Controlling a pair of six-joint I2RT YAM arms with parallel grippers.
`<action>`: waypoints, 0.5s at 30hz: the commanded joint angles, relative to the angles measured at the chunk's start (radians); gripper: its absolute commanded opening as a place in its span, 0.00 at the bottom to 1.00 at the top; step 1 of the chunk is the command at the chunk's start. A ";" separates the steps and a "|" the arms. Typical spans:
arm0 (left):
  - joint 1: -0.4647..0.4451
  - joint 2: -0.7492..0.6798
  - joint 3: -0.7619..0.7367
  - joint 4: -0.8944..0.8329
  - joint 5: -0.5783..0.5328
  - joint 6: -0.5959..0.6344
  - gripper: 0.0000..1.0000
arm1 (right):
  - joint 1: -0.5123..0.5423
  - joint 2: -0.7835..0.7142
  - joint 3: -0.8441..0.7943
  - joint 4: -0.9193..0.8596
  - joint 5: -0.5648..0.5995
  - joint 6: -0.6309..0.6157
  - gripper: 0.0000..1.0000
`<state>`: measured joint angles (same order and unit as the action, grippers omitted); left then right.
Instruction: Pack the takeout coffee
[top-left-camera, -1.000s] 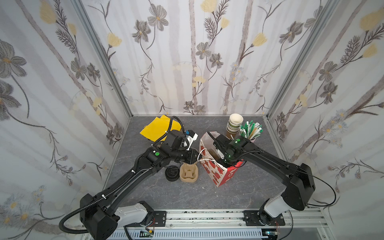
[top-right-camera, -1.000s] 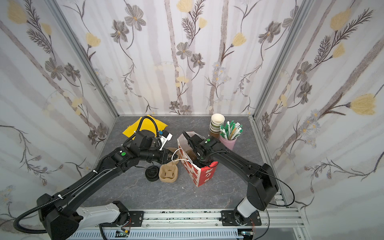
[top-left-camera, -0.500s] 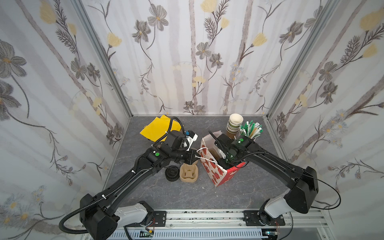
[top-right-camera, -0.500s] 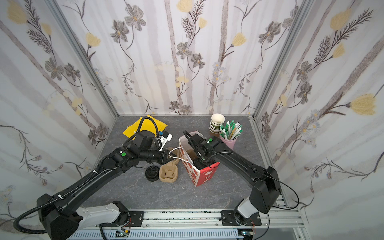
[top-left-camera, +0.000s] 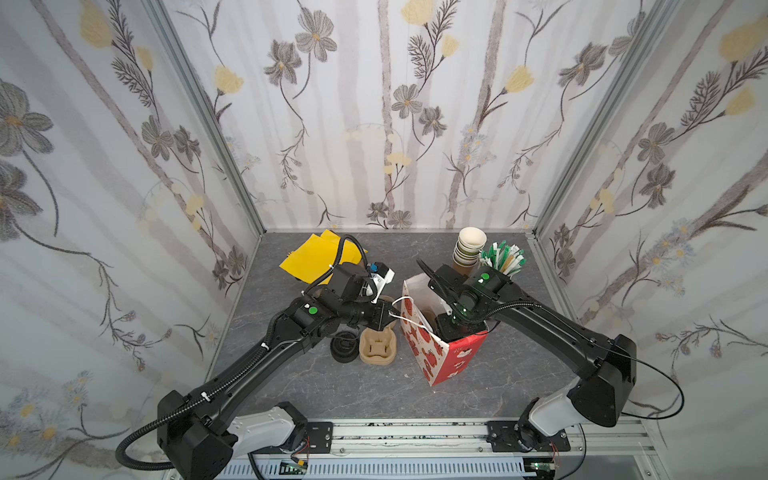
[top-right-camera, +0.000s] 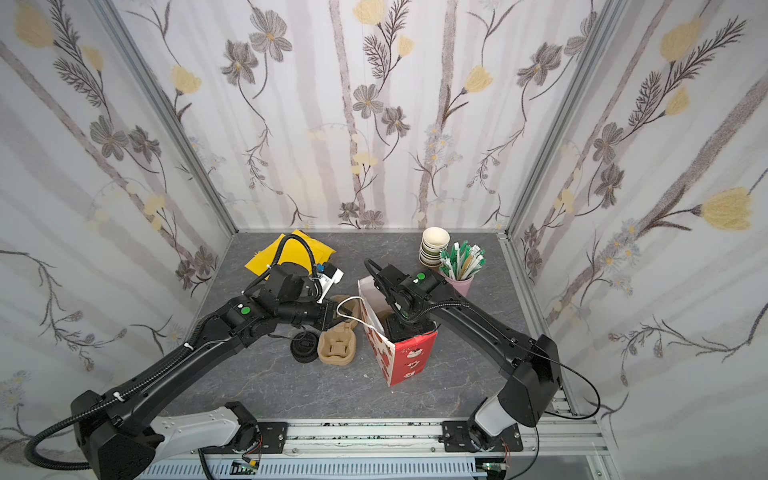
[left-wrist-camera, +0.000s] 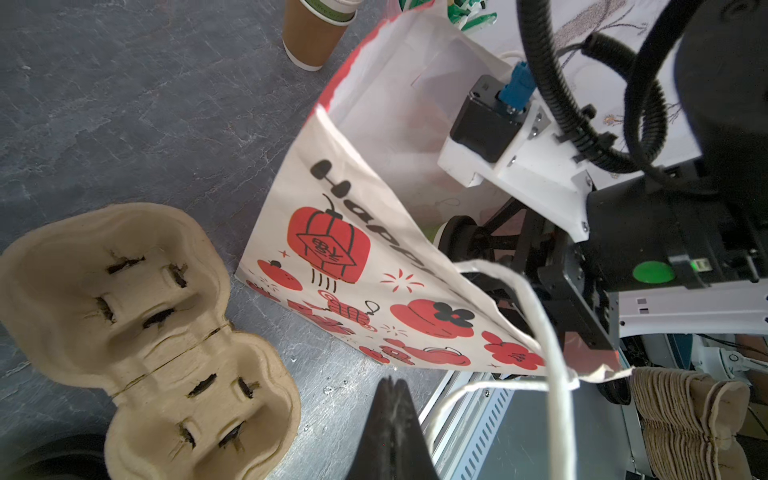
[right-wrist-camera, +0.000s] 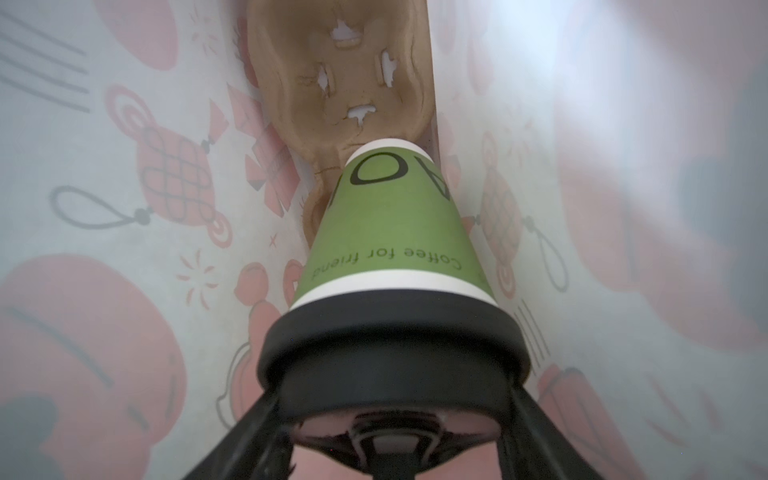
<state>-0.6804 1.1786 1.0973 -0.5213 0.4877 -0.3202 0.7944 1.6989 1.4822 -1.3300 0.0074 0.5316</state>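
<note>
Your arms (top-left-camera: 249, 370): black links, white bases (top-left-camera: 266, 428), a green button (top-left-camera: 312, 309) each, ribbed black cable (top-left-camera: 353, 245), white screwed camera bracket (left-wrist-camera: 540, 166), black left end effector (left-wrist-camera: 390, 386).

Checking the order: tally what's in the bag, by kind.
Cup: 1
Carrier: 1
Total: 2 visible inside the bag

Right pincer (right-wrist-camera: 395, 388) and takeout coffee (right-wrist-camera: 386, 232) fill the bag (top-left-camera: 432, 353); the table (top-left-camera: 374, 390) in front lies bare.
</note>
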 joint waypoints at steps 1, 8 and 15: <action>0.002 -0.016 -0.001 0.023 -0.037 0.017 0.06 | 0.001 0.010 0.031 -0.003 0.024 0.025 0.66; 0.007 -0.045 0.029 0.023 -0.133 0.044 0.21 | 0.002 0.020 0.104 -0.026 0.043 0.030 0.65; 0.007 -0.067 0.058 0.027 -0.219 0.070 0.26 | 0.002 -0.002 0.145 -0.026 0.064 0.054 0.65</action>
<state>-0.6746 1.1210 1.1389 -0.5209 0.3271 -0.2779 0.7963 1.7096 1.6081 -1.3579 0.0387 0.5613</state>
